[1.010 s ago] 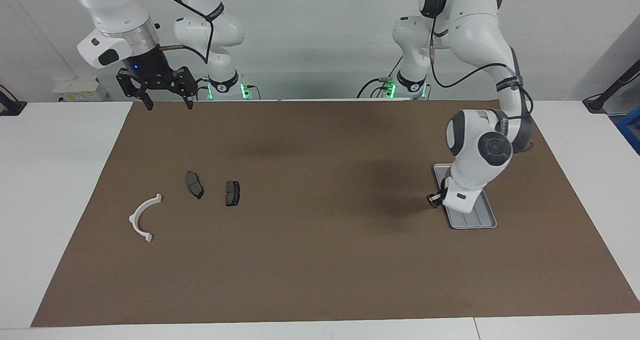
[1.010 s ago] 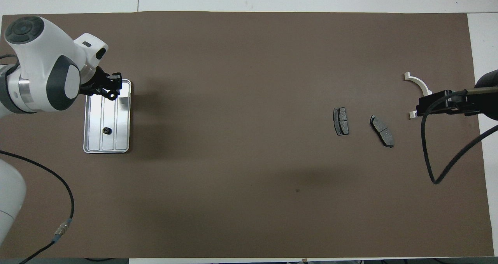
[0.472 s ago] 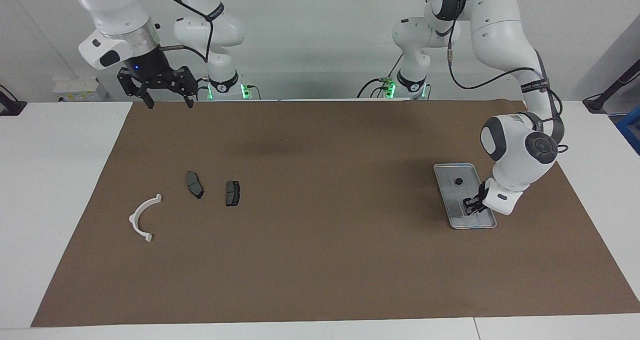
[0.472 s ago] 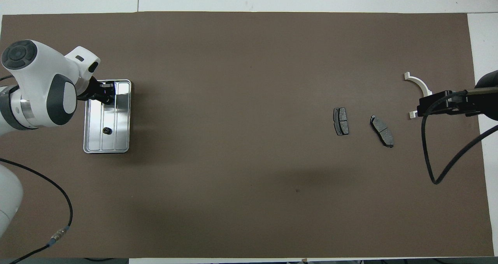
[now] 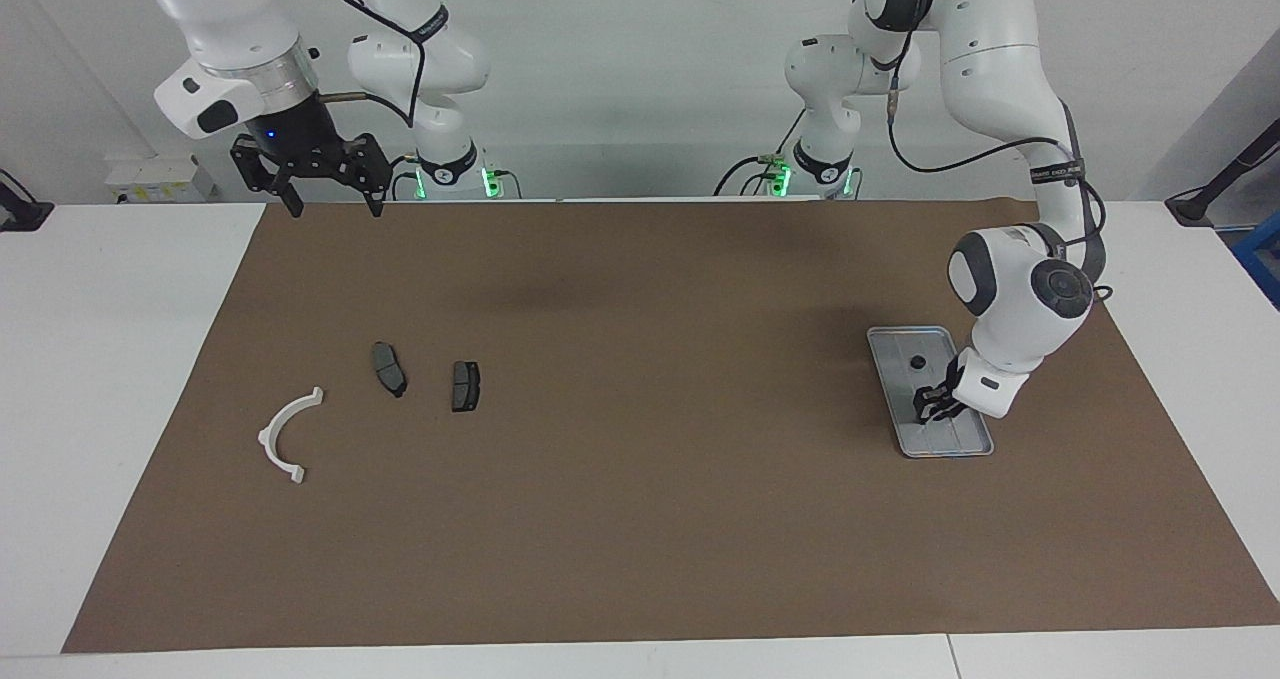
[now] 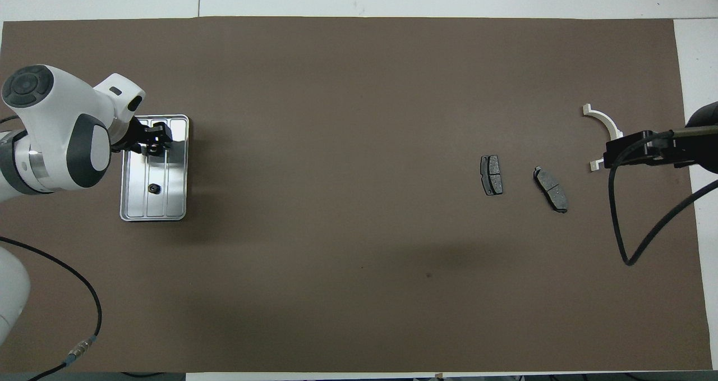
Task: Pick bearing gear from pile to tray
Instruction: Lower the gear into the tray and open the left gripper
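You have one bearing gear [image 5: 916, 363] already lying inside the tray [image 5: 975, 441], a small black round piece in the half of the tray that is nearer to the robots. The tray itself sits flat on the brown mat [image 5: 640, 519] toward the left arm's end of the worktop. The left hand [image 5: 928, 406] is low over the other half of the tray. You cannot tell whether it is holding something or has let go. In the overhead view a small dark round shape shows just at its tips, which may be a second gear or only a part of the hand. The pile is well apart, toward the right arm's end: the white arc [image 5: 285, 434] and, beside it, the two brake pads [image 5: 389, 368]. I see no small black round piece among them, so I judge that little or nothing is left to fetch and the task is near its end. The right hand [image 5: 335, 204] waits with its jaws wide and empty, raised over the edge of the mat at its own end.
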`<action>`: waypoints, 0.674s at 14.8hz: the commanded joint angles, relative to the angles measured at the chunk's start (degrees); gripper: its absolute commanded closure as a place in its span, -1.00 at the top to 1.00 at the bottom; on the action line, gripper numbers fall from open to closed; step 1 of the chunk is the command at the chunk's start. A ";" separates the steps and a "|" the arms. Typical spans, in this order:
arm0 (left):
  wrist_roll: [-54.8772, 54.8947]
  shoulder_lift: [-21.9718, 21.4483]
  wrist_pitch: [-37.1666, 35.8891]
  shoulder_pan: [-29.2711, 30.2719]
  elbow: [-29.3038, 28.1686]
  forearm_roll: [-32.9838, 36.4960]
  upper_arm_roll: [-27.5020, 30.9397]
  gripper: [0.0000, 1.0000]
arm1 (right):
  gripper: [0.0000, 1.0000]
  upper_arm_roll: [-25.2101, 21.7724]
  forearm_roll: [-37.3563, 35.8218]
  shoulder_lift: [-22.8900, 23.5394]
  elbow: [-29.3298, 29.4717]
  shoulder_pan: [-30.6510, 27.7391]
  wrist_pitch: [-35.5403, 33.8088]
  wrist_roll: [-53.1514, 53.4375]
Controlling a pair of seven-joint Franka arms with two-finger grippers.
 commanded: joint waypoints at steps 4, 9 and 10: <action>0.49 -7.42 -8.73 0.95 0.21 -0.38 -0.03 1.00 | 1.00 0.47 -0.95 -0.77 -0.59 -0.32 0.08 0.23; 0.32 -10.32 -12.60 1.48 1.27 -0.38 0.06 1.00 | 1.00 0.47 -0.95 -0.77 -0.59 -0.76 0.26 0.31; -0.03 -10.59 -12.78 0.87 1.53 -0.29 -0.03 1.00 | 1.00 0.47 -0.95 -0.69 -0.59 -0.67 0.43 0.40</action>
